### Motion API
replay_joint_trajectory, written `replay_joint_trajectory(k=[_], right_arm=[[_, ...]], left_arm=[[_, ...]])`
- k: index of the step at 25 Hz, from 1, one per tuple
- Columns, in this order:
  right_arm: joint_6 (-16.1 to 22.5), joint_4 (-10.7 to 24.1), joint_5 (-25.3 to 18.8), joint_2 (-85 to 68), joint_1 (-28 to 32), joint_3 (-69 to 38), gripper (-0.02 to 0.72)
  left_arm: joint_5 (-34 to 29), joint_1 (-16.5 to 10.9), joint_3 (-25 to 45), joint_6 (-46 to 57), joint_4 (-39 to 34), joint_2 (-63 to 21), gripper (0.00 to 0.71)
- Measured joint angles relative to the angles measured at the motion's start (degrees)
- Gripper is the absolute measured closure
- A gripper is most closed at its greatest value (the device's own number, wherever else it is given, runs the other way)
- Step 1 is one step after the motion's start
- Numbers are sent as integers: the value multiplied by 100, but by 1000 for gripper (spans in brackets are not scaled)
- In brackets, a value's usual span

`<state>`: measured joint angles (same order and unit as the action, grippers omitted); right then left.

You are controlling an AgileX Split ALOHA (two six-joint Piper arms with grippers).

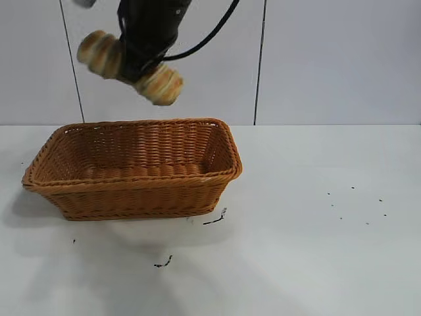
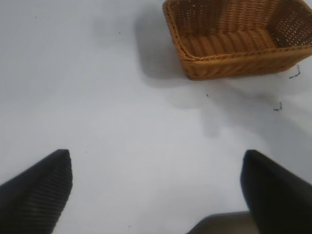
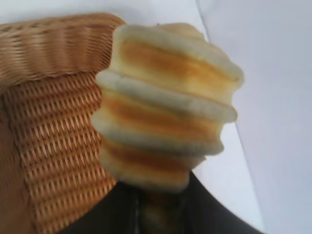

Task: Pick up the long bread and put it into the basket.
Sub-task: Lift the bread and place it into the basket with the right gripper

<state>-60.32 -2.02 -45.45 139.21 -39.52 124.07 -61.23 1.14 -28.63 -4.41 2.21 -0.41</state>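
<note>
The long bread point(image 1: 160, 83), tan-yellow with orange-brown stripes, hangs tilted in the air above the basket's back left part. My right gripper point(image 1: 138, 62) is shut on its middle, and both ends stick out past the fingers. In the right wrist view the bread point(image 3: 165, 107) fills the middle above the gripper point(image 3: 161, 195), with the basket's woven wall point(image 3: 53, 136) beside it. The orange-brown wicker basket point(image 1: 131, 197) stands empty on the white table. My left gripper point(image 2: 156, 165) is open and empty over bare table, far from the basket point(image 2: 234, 63). It is out of the exterior view.
Small black scraps point(image 1: 214, 219) lie on the white table just in front of the basket, and dark specks point(image 1: 358, 201) lie at the right. A grey panelled wall point(image 1: 329, 59) stands close behind the basket.
</note>
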Motion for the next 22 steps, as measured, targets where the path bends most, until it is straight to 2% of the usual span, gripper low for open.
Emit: replay_joint_trajectory(k=[7, 9, 11, 14, 16, 19, 22], right_arm=[[-12, 91, 79, 389, 12, 0, 606], [-12, 91, 156, 389, 12, 0, 584], [-12, 86, 187, 389, 12, 11, 498], [63, 5, 200, 389, 12, 11, 267], [93, -47, 219, 389, 12, 11, 160], [103, -132, 219, 389, 12, 11, 97], [149, -179, 219, 382, 12, 11, 85]], left_arm=[[0, 0, 0, 0, 0, 0, 18], [0, 0, 0, 0, 0, 0, 18], [0, 0, 0, 0, 0, 0, 18], [0, 0, 0, 0, 0, 0, 18], [0, 0, 0, 0, 0, 0, 18], [0, 0, 0, 0, 0, 0, 18], [0, 0, 0, 0, 0, 0, 18]])
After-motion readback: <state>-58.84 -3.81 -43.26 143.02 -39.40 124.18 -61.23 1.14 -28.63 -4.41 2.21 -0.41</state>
